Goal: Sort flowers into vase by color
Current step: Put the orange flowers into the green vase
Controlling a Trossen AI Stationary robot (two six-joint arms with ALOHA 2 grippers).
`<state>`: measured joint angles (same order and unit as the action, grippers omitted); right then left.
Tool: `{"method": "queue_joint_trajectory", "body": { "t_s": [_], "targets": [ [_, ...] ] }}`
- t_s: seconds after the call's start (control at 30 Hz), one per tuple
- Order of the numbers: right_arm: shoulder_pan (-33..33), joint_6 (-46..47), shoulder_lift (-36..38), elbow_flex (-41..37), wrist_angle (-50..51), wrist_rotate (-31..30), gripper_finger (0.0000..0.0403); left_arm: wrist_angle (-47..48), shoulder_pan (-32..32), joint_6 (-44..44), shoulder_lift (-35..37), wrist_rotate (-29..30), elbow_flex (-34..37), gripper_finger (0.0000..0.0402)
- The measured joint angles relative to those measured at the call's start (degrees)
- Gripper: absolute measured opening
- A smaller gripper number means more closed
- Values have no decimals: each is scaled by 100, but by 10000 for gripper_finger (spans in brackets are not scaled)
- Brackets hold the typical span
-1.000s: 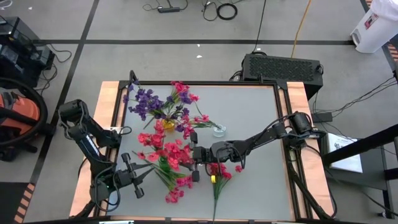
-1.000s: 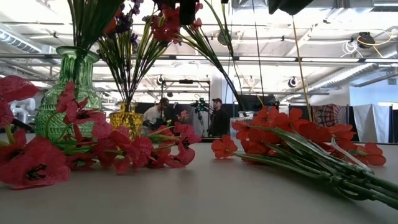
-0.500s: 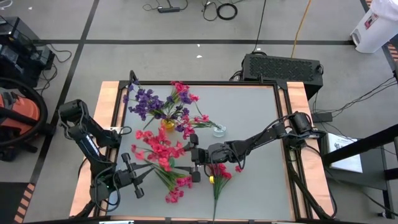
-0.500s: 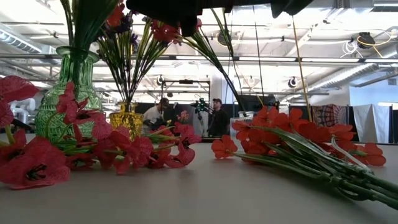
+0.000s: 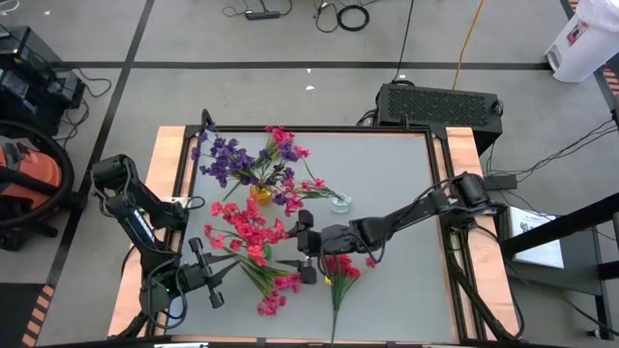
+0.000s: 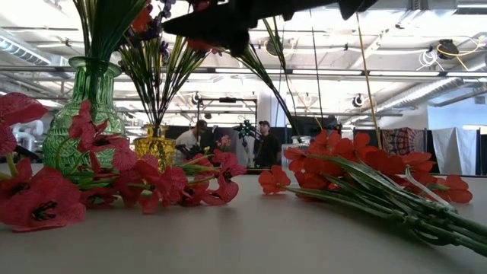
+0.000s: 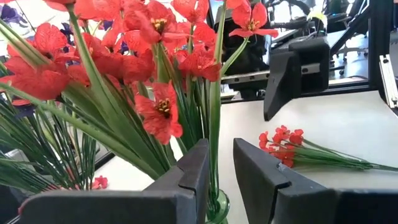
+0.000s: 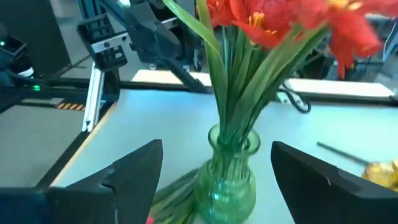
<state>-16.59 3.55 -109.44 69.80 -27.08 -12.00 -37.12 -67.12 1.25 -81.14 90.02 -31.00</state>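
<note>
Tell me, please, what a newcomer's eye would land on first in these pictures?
Probably the green glass vase packed with pink-red artificial flowers at mid-table, with the right gripper open beside the blooms. Behind it, a small yellow vase holds purple sprigs, and a loose red sprig lies near the front edge.

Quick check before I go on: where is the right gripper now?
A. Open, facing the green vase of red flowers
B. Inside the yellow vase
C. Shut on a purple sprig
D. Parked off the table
A. The right gripper has its fingers spread wide with nothing between them, and the green vase of red flowers stands just ahead of it.
</note>
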Motion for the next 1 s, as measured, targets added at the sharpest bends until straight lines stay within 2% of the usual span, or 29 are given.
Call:
{"method": "queue_joint_trajectory", "body": {
  "t_s": [0.3, 0.57, 0.8, 1.0],
  "targets": [
    [-234, 656, 719, 0, 1587, -17, 292, 9, -2, -6, 0, -37, 1, 82],
    [-644, 1341, 1149, 0, 2490, -12, 292, 11, -2, -10, 0, -98, 2, 82],
    [-972, 2195, 1258, 0, 2996, -10, 292, 14, -4, -25, 0, -801, 2, 82],
    [-1158, 2945, 1258, -2, 3336, -11, 292, 33, -4, -20, 0, -1932, 2, 82]
  ]
}}
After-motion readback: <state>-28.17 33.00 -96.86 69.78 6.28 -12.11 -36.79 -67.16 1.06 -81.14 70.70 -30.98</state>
